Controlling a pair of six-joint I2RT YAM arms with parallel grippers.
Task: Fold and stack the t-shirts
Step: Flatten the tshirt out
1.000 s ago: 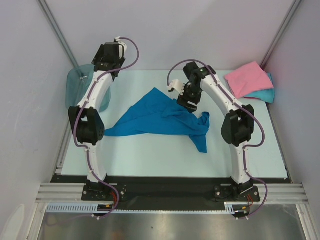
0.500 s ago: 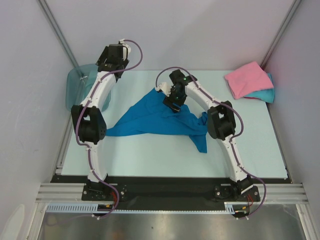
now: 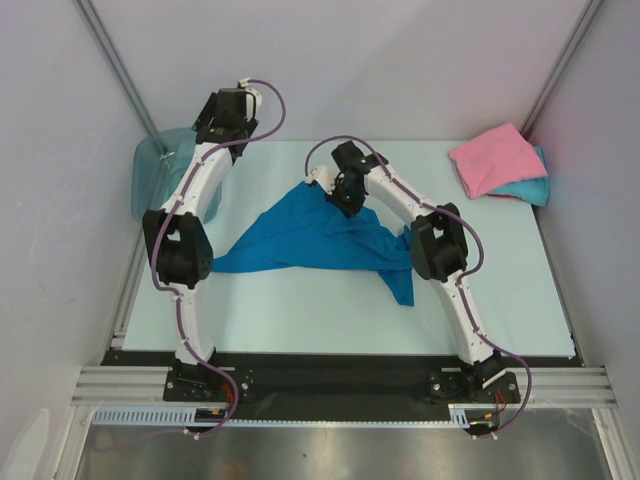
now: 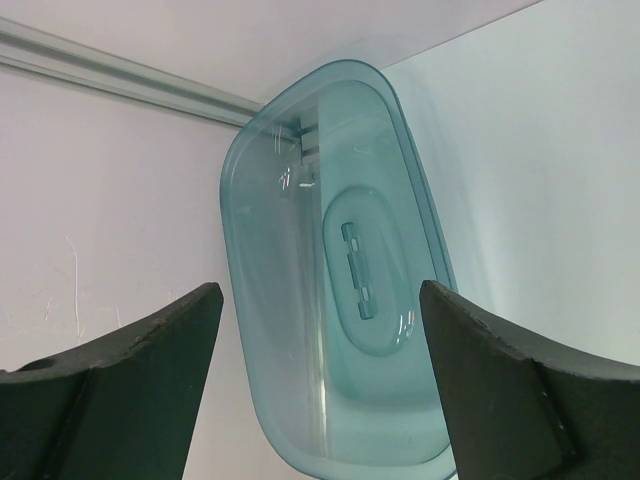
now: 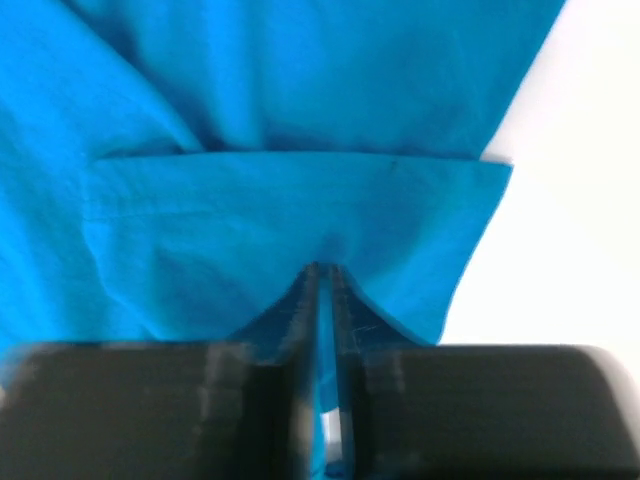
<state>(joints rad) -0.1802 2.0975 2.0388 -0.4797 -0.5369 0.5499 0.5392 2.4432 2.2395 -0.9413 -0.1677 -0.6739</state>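
Observation:
A deep blue t-shirt point(image 3: 310, 238) lies crumpled and spread across the middle of the table. My right gripper point(image 3: 344, 196) is down on its far upper edge. In the right wrist view the jaws point(image 5: 322, 278) are pressed together with nothing pinched between them. A pink t-shirt point(image 3: 494, 157) lies folded on top of a turquoise t-shirt point(image 3: 536, 189) at the far right corner. My left gripper point(image 3: 226, 117) is raised at the far left over the bin. Its fingers point(image 4: 150, 345) stand wide apart around nothing.
A translucent teal plastic bin point(image 3: 158, 172) leans at the far left by the wall, and it fills the left wrist view point(image 4: 335, 270). White walls and metal frame posts close in the table point(image 3: 300, 310) on three sides.
My right arm has swung left over the blue t-shirt's upper edge, come down and closed over the cloth. The left arm shifted slightly at first, then held still.

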